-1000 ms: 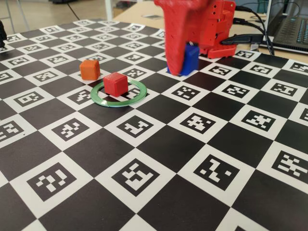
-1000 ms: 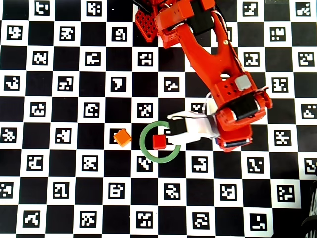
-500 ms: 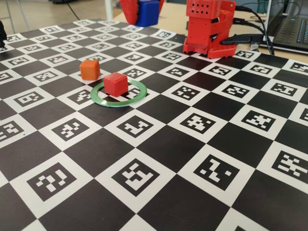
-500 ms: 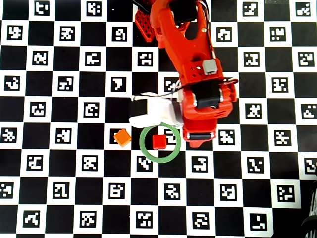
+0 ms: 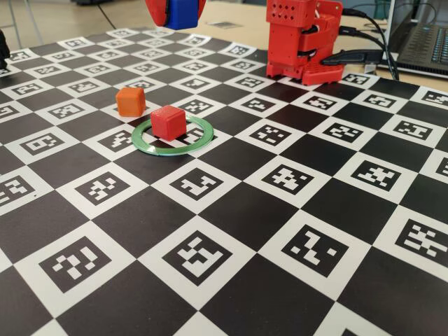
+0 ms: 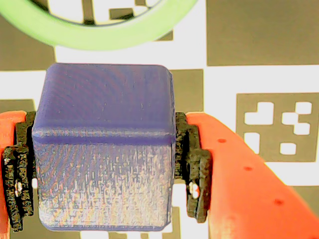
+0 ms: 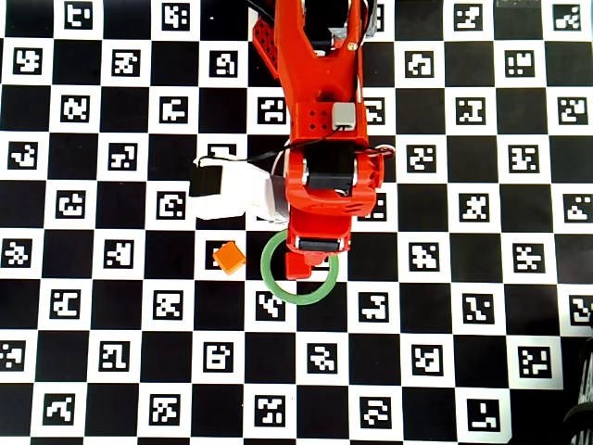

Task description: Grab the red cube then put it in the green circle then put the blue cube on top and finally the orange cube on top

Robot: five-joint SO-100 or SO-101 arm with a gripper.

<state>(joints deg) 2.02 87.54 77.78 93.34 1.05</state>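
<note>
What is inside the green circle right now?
The red cube sits on the board inside the green circle, nothing on top of it. In the overhead view the arm covers a small part of it.

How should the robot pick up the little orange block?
Probably from straight above, with the pincer closing on two opposite flat sides. The orange cube sits flat on the board, alone, apart from the green circle and the red cube, so there is room around it. First, though, the pincer must put down the blue cube it is holding.
</note>
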